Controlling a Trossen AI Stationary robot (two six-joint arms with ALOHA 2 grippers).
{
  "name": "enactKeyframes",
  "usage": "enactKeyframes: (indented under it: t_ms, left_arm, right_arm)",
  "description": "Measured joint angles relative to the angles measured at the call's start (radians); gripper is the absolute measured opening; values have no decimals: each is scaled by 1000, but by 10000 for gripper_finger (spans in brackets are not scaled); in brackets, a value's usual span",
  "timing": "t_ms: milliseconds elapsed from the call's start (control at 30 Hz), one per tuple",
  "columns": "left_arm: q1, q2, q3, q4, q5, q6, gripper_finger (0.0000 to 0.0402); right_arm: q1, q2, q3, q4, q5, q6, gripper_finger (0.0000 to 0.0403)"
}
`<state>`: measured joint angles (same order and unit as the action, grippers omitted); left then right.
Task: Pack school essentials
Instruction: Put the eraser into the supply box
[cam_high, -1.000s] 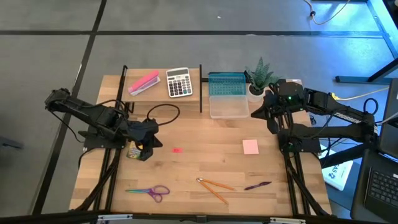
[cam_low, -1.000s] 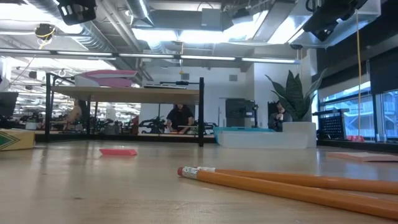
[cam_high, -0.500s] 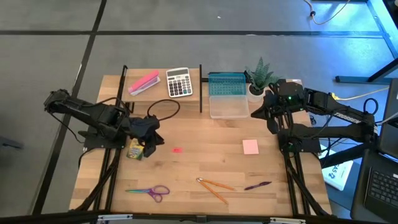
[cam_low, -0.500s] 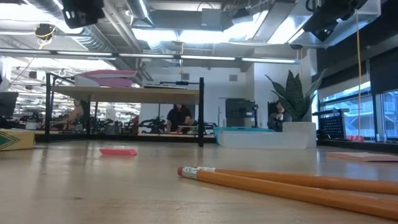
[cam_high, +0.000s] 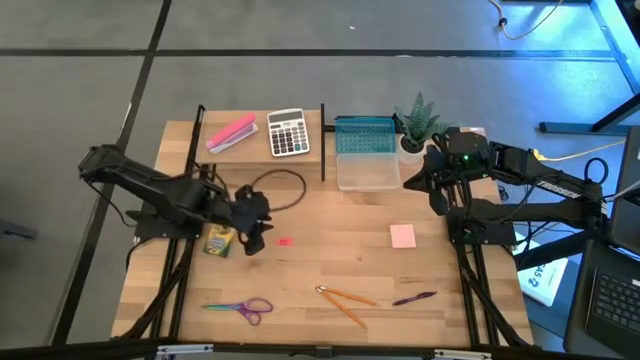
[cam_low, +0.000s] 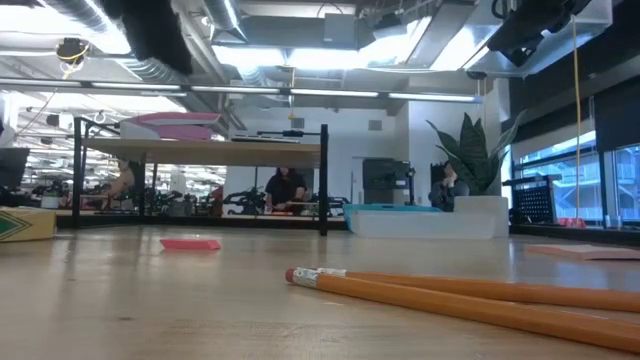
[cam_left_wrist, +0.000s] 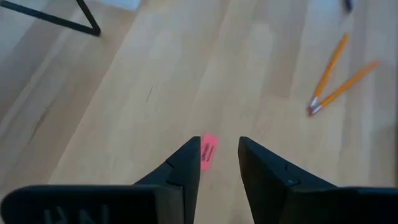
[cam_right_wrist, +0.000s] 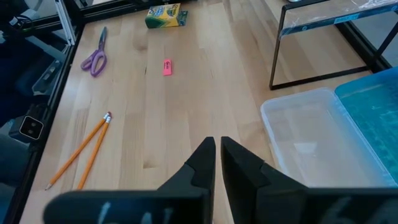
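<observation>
Currently the left tool (cam_left_wrist: 217, 163) is held well above the bench (cam_high: 330, 270), fingers parted by a narrow gap, nothing gripped. That gap is lined up on the tiny red eraser (cam_left_wrist: 208, 151), seen just ahead between the fingertips, so the eraser is judged the next pick. The crayon box (cam_high: 219, 240) lies flat on the bench just beside the left tool, untouched by it.

The right tool (cam_right_wrist: 216, 163) is parked near the clear bin (cam_high: 368, 170) at the back, fingers all but shut, empty; that arm is judged waiting.

Nothing is seen packed yet. 2 orange pencils (cam_high: 345, 301), the purple pen (cam_high: 414, 298) and the scissors (cam_high: 240, 308) lie along the front edge; the pink notepad (cam_high: 403, 236) is mid-right. The bin is judged the destination, being open-topped and within reach of both arms.
</observation>
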<state>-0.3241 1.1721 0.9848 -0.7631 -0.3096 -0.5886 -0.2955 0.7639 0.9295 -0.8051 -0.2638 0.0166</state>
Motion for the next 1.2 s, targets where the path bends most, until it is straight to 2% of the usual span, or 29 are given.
enactKeyframes:
  t_ms: [400,533,733,1000,1200]
  left_arm:
    - [2,144,0,-1,58,62,103]
    - [15,160,0,1,90,44,101]
    - [32,164,0,4,91,17,102]
    - [34,164,0,5,89,23,103]
    - [39,164,0,5,69,23,103]
  right_arm:
    - [0,0,0,0,0,0,30]
    - [0,0,0,0,-14,-39,30]
    - [0,0,0,1,-157,-132,30]
    - [0,0,0,1,-157,-47,30]
    - [0,0,0,1,-156,-50,30]
